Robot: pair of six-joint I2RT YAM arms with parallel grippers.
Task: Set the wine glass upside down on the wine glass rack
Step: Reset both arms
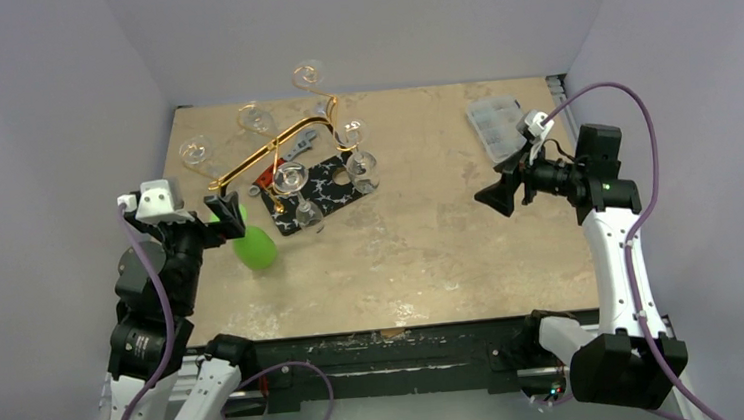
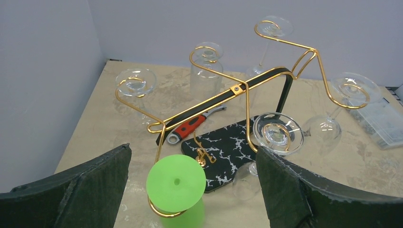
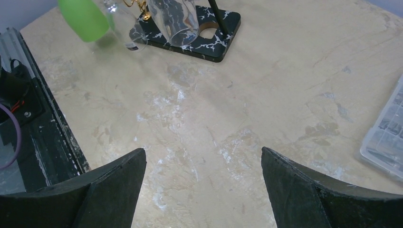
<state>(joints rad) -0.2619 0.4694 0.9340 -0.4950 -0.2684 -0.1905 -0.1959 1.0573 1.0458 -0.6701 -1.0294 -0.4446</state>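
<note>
On rack (image 2: 236, 89) loop, green wine glass (image 2: 176, 183)

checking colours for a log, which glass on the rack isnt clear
The green wine glass, hanging upside down in the loop of the rack nearest the left gripper. The other glasses on it are all clear.

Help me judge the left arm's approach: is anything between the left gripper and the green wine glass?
Nothing visible. The green wine glass hangs upside down on the wine glass rack, directly ahead of the open left gripper.
</note>
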